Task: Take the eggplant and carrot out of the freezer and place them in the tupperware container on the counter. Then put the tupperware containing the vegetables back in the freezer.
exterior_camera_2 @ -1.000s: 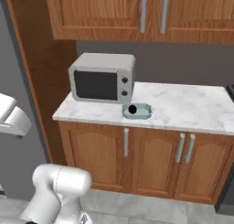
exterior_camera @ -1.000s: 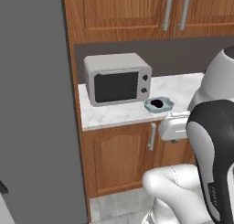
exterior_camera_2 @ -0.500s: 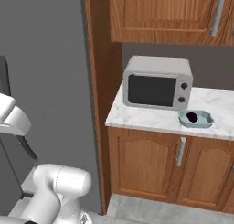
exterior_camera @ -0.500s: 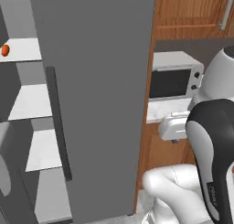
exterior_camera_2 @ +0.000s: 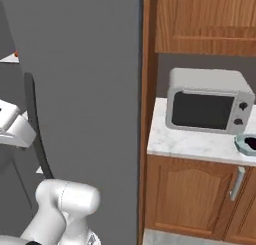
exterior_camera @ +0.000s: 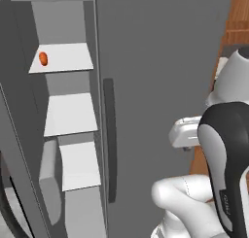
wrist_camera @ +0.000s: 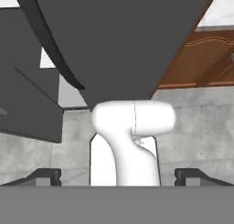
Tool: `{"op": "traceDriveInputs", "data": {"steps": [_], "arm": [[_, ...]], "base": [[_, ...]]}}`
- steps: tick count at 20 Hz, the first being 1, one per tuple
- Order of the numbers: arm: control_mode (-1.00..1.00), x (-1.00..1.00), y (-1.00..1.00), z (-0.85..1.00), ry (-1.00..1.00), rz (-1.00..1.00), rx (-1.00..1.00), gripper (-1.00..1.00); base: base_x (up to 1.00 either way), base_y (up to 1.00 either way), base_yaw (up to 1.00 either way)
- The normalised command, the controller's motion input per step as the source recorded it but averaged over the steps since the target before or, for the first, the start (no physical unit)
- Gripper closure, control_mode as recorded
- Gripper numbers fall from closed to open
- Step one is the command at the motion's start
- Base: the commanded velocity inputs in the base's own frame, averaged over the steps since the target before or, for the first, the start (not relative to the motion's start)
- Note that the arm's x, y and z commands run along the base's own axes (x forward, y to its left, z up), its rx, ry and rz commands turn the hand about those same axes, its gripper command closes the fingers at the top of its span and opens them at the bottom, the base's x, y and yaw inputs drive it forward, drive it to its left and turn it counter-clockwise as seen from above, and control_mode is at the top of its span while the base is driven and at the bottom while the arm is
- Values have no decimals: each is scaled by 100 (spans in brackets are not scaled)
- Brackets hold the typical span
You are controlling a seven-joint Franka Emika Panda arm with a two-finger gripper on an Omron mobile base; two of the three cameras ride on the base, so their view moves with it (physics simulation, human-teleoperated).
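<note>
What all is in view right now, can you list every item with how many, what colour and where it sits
freezer: one, grey, door open, fills the left and middle of both base views.
freezer shelves: three white ones showing, stacked inside on the left.
door handles: two, long, dark, curved, one on the open freezer door, one on the closed door beside it.
carrot: one, orange, on the top shelf.
microwave: one, silver, on the counter right of the freezer.
counter: one, white marble, over brown cabinets.
tupperware container: one, pale teal, at the right edge by the microwave, something dark inside.
upper cabinet: brown wood, above the microwave.
gripper: one, dark fingertips spread wide, holding nothing.
</note>
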Motion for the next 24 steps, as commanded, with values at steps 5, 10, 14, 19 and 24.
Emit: {"op": "traceDriveInputs", "data": {"steps": [5,10,14,19,24], "arm": [[100,0,0,0,0,0,0,-100],[100,0,0,0,0,0,0,-100],[100,0,0,0,0,0,0,-100],[100,0,0,0,0,0,0,-100],[100,0,0,0,0,0,0,-100]], "base": [[0,89,-6],[8,70,-5],[36,44,0],[39,23,0],[58,10,0]]}}
